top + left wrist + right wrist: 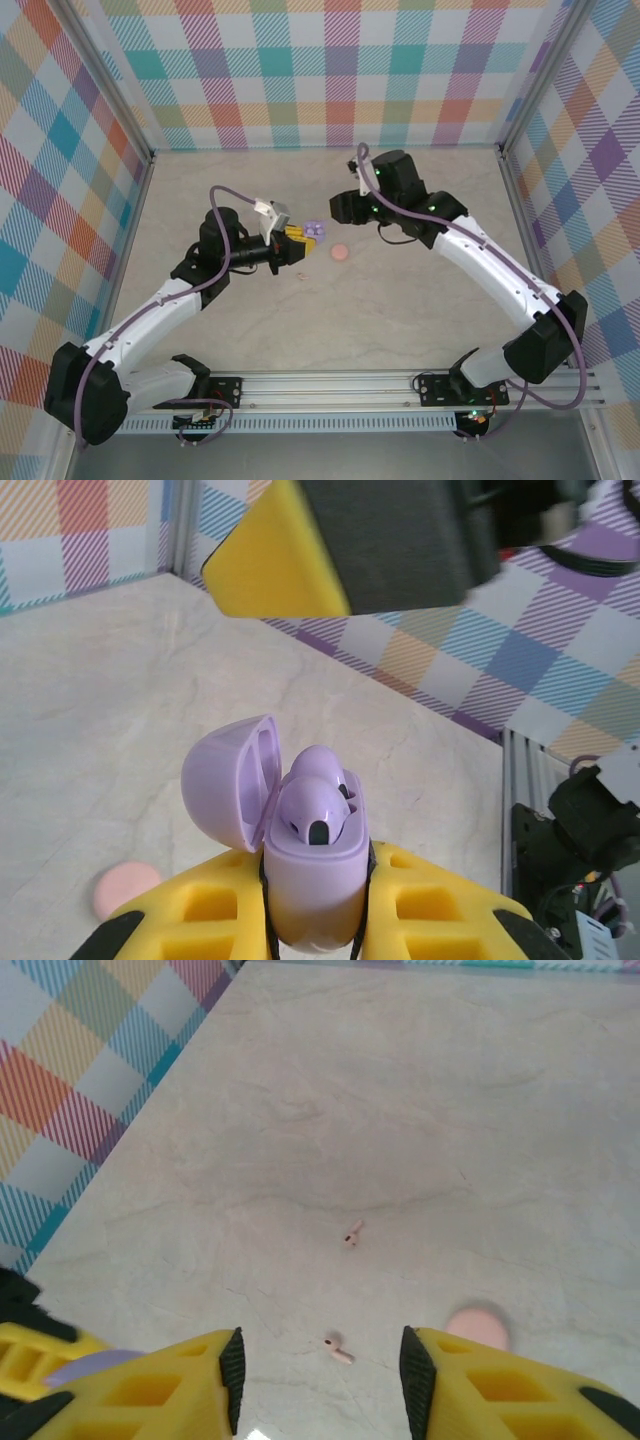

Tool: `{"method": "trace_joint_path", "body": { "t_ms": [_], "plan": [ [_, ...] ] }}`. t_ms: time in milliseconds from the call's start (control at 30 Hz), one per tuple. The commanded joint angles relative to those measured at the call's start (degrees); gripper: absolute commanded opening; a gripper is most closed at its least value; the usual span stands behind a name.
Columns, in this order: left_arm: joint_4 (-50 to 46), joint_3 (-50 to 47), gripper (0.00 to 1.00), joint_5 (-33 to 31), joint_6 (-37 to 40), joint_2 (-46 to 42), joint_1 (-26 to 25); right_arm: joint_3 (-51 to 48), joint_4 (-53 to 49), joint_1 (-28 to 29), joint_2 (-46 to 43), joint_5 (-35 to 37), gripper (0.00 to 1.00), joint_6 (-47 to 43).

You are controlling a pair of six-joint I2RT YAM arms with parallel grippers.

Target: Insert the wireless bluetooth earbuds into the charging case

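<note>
Our left tool (315, 925) is pinched on the lower body of the lilac charging case (315, 880), held upright with its lid (225, 780) swung open to the left. Two purple earbuds (318, 800) sit in its wells, rounded heads up and stems hidden below, so their long axes run vertically into the case. Our right tool (320, 1385) hangs spread over the surface (400, 1110) with nothing between its pads. Two pink earbuds (352, 1232) lie loose just ahead of it, well apart from the case. The farther one lies flat with its long axis on a diagonal from lower left to upper right. The nearer one (337, 1348) slants from upper left to lower right, and a pink disc (478, 1325) rests near it. We judge these buds to be very light, hard and smooth, so they could easily skid or pop out of a pinch. We would take each one across its bulbous head, leaving the stem free to lead into a well
</note>
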Motion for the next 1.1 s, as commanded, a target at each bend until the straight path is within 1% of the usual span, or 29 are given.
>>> {"method": "trace_joint_path", "body": {
  "t_ms": [0, 100, 233, 367, 533, 800, 967, 1033, 1067],
  "plan": [
    [3.8, 2.6, 0.0, 4.6, 0.6, -2.3, -0.8, -2.4, -1.0, -2.6, 0.1, -9.8, 0.39, 1.3],
    [3.7, 3.5, 0.0, 5.8, 1.1, -3.1, -1.4, -3.0, -0.2, -3.1, 1.0, -13.9, 0.31, 0.8],
    [3.7, 4.0, 0.0, 5.9, 1.6, -3.2, -1.9, -3.4, 1.8, -3.1, 2.1, -19.6, 0.26, 1.1],
    [3.5, 4.7, 0.0, 6.0, 1.7, -2.3, -2.3, -3.4, 2.8, -3.1, 3.1, -24.3, 0.24, 1.1],
    [1.7, 5.6, 0.0, 5.8, 1.3, 0.1, -2.6, -4.3, 5.9, -3.1, 2.1, -29.1, 0.24, 1.6],
    [-2.1, 6.3, 0.0, 4.0, 0.9, 3.3, -2.6, -6.3, 8.3, -3.2, -1.5, -26.8, 0.23, 1.7],
    [-2.4, 6.2, 0.0, 2.3, 0.4, 4.6, -2.6, -6.5, 7.6, -3.2, -1.7, -25.6, 0.23, 1.5],
    [-2.4, 6.3, 0.0, -0.3, -0.9, 5.3, -2.6, -5.9, 5.7, -3.2, -1.5, -22.2, 0.24, 1.4],
    [-2.5, 6.5, 0.0, -2.6, -1.9, 5.6, -2.6, -5.4, 3.9, -3.1, -1.5, -18.3, 0.25, 1.5]
  ]
}}
